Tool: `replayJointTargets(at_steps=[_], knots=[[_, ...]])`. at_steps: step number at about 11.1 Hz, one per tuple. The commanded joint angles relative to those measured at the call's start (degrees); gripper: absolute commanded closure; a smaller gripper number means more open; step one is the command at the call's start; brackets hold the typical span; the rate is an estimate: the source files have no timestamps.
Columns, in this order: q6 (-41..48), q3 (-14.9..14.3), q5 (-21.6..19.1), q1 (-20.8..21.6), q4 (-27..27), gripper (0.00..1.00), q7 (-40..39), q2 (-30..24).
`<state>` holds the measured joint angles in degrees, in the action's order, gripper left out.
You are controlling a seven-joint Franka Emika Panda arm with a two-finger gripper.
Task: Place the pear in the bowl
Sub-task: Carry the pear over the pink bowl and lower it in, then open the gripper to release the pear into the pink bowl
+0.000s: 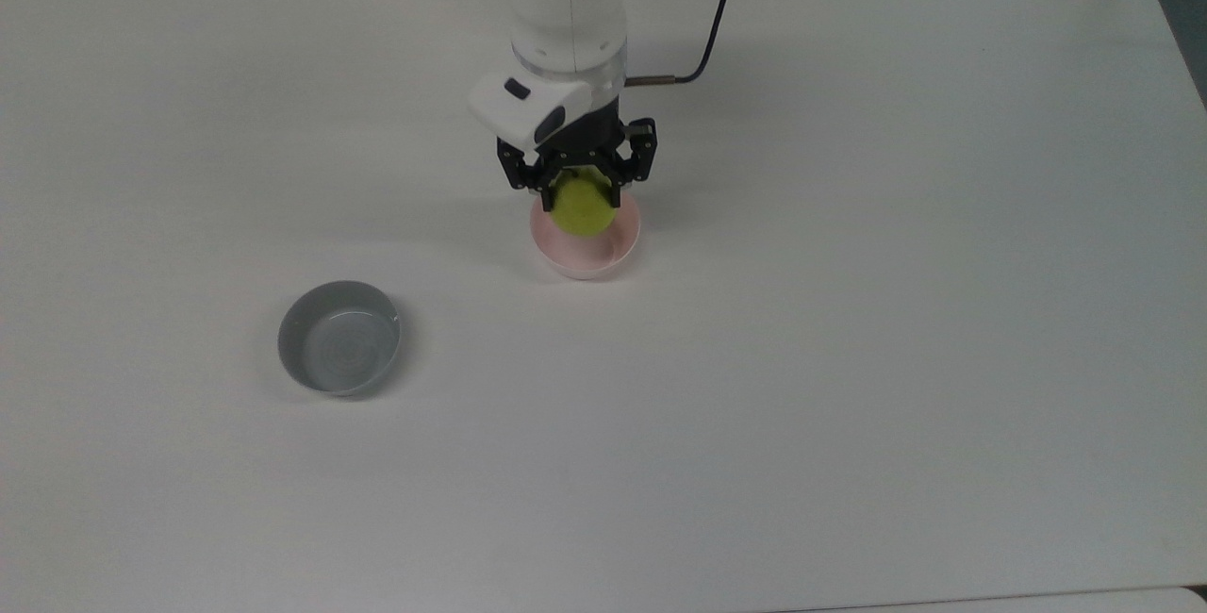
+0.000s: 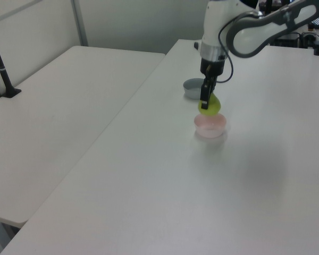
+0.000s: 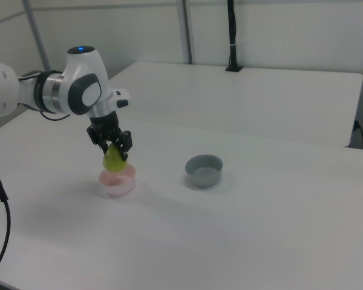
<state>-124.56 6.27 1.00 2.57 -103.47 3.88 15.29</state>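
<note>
I see the gripper (image 1: 582, 187) with its jaws clamped on the roundish yellow-green pear (image 1: 584, 205) — held just above the small pale pink bowl (image 1: 586, 259) on the white table (image 1: 849, 311), not yet inside it.
</note>
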Motion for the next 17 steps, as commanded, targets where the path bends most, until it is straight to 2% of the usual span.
replayJointTargets(at_steps=[1, 3, 6, 7, 8, 9, 10, 11, 13, 17], knots=[[-4.6, -0.3, 1.5, 2.0, -1.4, 1.0, 2.8, 2.4], [-5.9, -0.3, 4.1, 2.2, -2.3, 1.0, 4.4, 2.9], [-6.2, -0.3, 5.2, 2.3, -2.3, 1.0, 4.4, 4.0], [-5.9, -0.3, 6.0, 2.2, -2.3, 0.96, 4.4, 3.9], [-5.5, -0.3, 6.4, 2.2, -2.6, 0.82, 4.3, 3.8], [-5.5, -0.3, 6.6, 2.1, -2.6, 0.61, 4.3, 3.8], [-5.4, -0.3, 6.6, 1.7, -2.8, 0.24, 4.4, 3.7], [-5.3, -0.3, 6.6, 1.7, -2.7, 0.0, 5.0, 3.6], [-5.2, -0.3, 6.7, 1.8, -2.7, 0.0, 6.6, 3.0], [2.6, -0.4, 6.7, 1.5, -0.3, 0.0, 7.1, -1.7]])
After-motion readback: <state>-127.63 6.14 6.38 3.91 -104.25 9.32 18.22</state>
